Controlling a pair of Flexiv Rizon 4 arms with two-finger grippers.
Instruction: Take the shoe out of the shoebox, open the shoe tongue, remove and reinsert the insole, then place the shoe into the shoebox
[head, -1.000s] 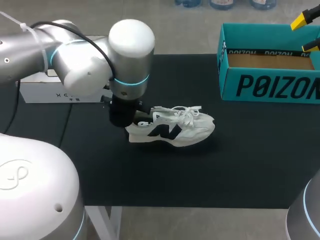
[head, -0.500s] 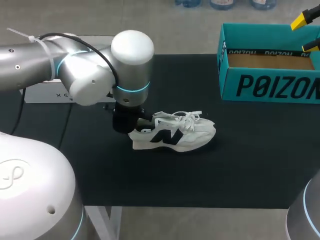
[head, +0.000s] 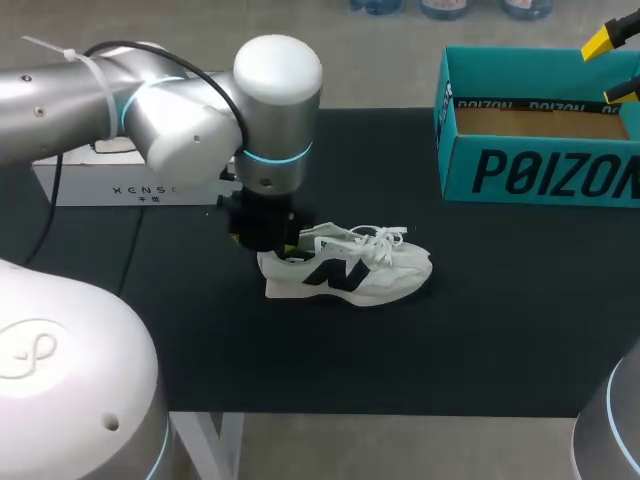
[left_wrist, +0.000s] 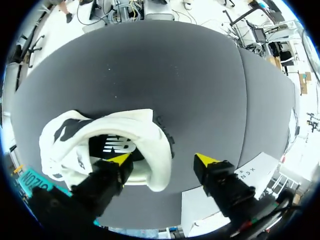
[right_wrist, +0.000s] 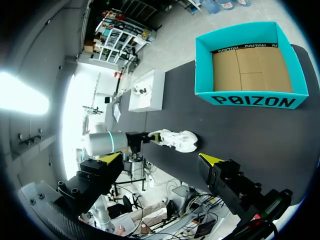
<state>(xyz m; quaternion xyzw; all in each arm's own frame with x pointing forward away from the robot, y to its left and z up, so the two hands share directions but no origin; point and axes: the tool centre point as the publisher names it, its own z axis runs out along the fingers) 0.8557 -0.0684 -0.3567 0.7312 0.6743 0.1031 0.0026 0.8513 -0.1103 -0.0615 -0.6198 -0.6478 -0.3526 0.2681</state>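
Sneaker (head: 350, 272) lay upright on the black table (head: 500, 330), outside the teal shoebox (head: 540, 172) and well apart from it, toward my left. My left pincer (left_wrist: 162, 159), released, straddled the heel collar farthest from the shoebox; my right pincer (right_wrist: 160, 157) hung released clear of the shoebox.

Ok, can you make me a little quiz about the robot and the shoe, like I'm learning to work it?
1. True or false: the shoe is inside the teal shoebox.
2. Which end of the shoe is the left gripper at? A. toe B. heel C. laces
3. Is the right gripper open or shut?

Key: 1. False, it lies outside the box. 2. B, with one finger inside the shoe's opening. 3. Open.
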